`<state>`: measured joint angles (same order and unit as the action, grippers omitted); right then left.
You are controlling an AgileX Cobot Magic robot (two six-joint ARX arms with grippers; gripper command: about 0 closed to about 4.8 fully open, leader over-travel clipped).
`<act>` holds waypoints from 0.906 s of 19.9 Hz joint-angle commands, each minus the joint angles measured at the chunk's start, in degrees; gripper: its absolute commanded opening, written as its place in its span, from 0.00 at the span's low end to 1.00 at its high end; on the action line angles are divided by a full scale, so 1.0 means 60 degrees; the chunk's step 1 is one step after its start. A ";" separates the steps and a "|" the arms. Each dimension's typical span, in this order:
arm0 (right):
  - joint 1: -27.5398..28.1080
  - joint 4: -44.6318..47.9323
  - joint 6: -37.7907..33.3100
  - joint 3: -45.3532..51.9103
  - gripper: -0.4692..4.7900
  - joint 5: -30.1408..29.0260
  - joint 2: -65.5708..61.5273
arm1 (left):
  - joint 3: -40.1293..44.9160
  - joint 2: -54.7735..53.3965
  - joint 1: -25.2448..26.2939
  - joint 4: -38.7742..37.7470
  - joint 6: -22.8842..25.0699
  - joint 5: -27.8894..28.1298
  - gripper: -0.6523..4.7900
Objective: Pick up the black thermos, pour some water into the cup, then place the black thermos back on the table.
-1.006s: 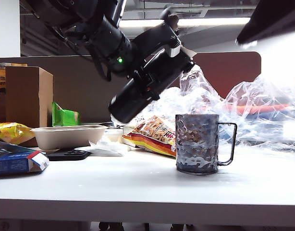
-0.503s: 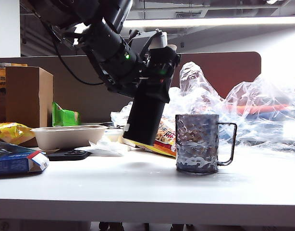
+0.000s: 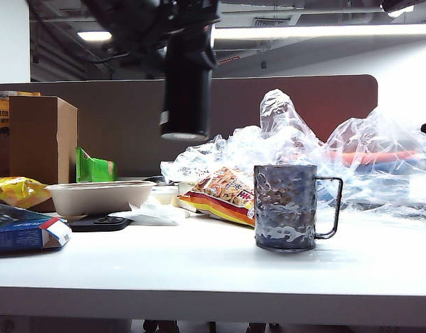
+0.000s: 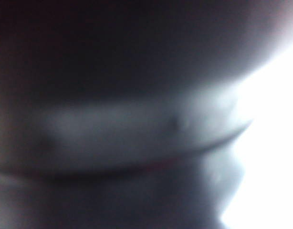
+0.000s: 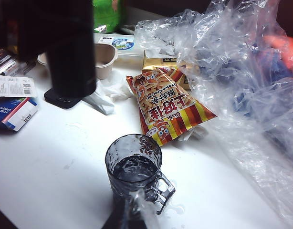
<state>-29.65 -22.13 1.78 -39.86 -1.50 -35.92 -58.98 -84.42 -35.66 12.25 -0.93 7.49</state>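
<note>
- The black thermos (image 3: pixel 188 80) hangs upright in the air, its long axis vertical and its base end pointing down, well above the table (image 3: pixel 220 267) and up and to the left of the cup (image 3: pixel 285 207) as the exterior view shows it.
- The left gripper (image 3: pixel 189 17) carries it from the top edge of that view. Its jaws stand wide around the flask's upper body, and I judge them to be clamped on it, since nothing else holds it up. The left wrist view is only a dark blur pressed close.
- The cup stands on the table in front of a striped snack bag (image 3: pixel 220 194), handle to the right in the exterior view. The right wrist view shows dark water in the cup (image 5: pixel 133 168), so pouring looks done.
- What is left is to set the thermos down. The clear table lies straight below its base, just in front of the beige tray (image 3: pixel 98 196) and a dark phone-like slab (image 3: pixel 100 223), so a plain vertical descent should do.
- The left arm hangs from above, mostly out of frame. The right gripper (image 5: pixel 130 214) hovers well above the table, away from the cup, with its jaws pressed together, holding nothing that I can see.
</note>
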 commanded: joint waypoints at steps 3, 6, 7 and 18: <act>0.0000 0.0142 0.0284 -0.0040 0.08 0.0015 -0.0055 | 0.2881 0.0528 0.0499 0.4776 0.0160 -0.0612 0.17; -0.0004 0.0426 0.0288 0.0324 0.08 -0.0022 -0.0262 | 0.3472 0.0208 0.0747 0.5268 0.1093 -0.1432 0.17; -0.0004 0.0685 0.0284 0.0601 0.08 -0.0128 -0.0313 | 0.3486 -0.0175 0.0867 0.5625 0.1118 -0.1727 0.17; -0.0004 0.0805 0.0288 0.0831 0.08 -0.0200 -0.0688 | 0.3479 -0.3432 0.0900 0.8925 0.0222 -0.1934 0.17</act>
<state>-29.65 -18.28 3.40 -34.65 -2.59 -40.23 -37.76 -105.06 -30.26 60.99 2.48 -3.68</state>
